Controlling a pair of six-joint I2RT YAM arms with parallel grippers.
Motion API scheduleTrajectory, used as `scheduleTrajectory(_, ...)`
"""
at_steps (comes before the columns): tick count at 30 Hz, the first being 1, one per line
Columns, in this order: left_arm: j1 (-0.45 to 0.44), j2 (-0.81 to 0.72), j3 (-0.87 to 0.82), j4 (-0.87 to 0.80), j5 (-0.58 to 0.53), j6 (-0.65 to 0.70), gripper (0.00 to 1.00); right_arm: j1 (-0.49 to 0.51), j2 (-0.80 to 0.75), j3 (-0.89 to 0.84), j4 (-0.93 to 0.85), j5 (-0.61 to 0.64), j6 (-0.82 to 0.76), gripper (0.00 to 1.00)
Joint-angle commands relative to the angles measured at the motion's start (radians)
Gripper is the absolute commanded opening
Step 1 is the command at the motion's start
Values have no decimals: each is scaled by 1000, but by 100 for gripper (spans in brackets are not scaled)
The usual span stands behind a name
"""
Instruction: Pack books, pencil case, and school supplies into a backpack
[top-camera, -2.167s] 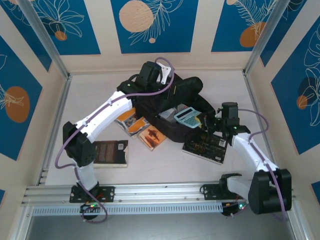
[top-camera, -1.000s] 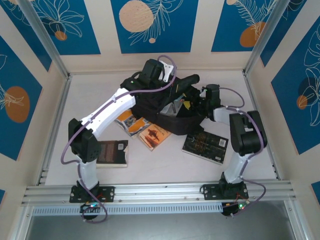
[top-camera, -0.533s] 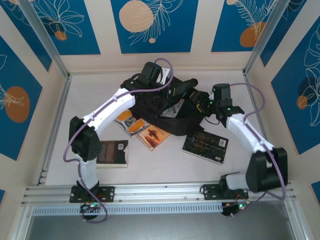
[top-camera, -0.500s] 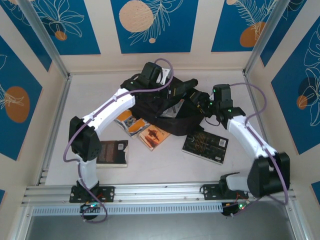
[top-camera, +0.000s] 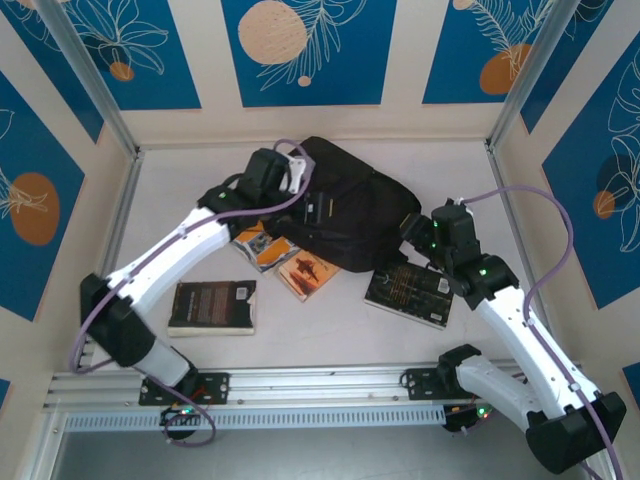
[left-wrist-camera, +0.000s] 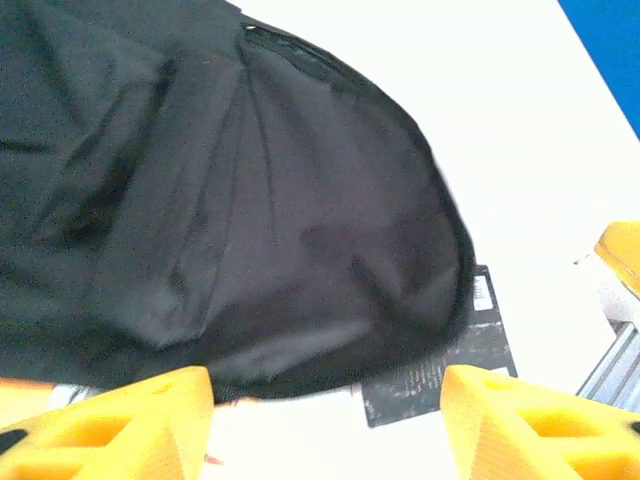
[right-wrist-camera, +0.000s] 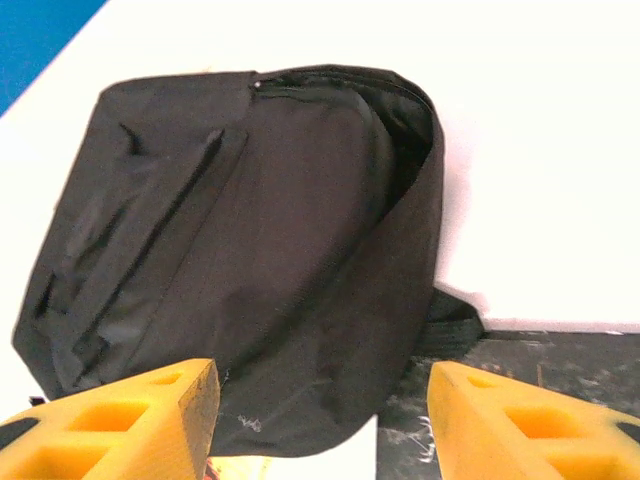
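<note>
The black backpack (top-camera: 355, 215) lies slumped at the middle back of the table, and its fabric also shows in the left wrist view (left-wrist-camera: 250, 200) and the right wrist view (right-wrist-camera: 250, 240). My left gripper (top-camera: 316, 208) hovers over its left part, open, with nothing between the yellow fingers (left-wrist-camera: 120, 425). My right gripper (top-camera: 412, 232) stands open just off the backpack's right edge, empty (right-wrist-camera: 320, 420). Two orange books (top-camera: 262, 243) (top-camera: 305, 272) lie at the backpack's near left. The brown-black book (top-camera: 212, 305) is further left. The black gold-patterned book (top-camera: 410, 290) lies under my right arm. The pencil case and school supplies are out of view.
Walls and metal posts (top-camera: 115, 130) close in the table on three sides. An aluminium rail (top-camera: 320, 385) carries both arm bases along the near edge. Bare table (top-camera: 320, 335) stretches between the books and the rail.
My left gripper opened, let go of the backpack fabric and drew back to the left. The right arm pulled out toward the near right. The backpack has dropped flat.
</note>
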Motion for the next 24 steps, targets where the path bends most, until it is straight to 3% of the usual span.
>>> scheduleTrajectory(1, 37, -119, -104, -38, -98, -13, 64, 29, -32, -3, -31, 103, -35, 58)
scheduleTrajectory(5, 101, -218, -245, -127, -205, -125, 77, 82, -66, -1, -26, 210, -75, 57)
scheduleTrajectory(7, 158, -248, -329, -171, -230, -241, 83, 104, -66, -9, 5, 197, -104, 56)
scheduleTrajectory(11, 270, -253, -451, -262, -256, -405, 84, 166, -11, -4, 24, 145, -124, 55)
scheduleTrajectory(14, 337, -247, -544, -255, -221, -440, 84, 234, 38, -16, 82, 44, -183, 54)
scheduleTrajectory(18, 363, -264, -631, -260, -226, -515, 84, 293, 151, -20, 176, -192, -259, 52)
scheduleTrajectory(24, 372, -355, -762, -294, -211, -660, 83, 402, 440, 111, 191, -346, -331, 51)
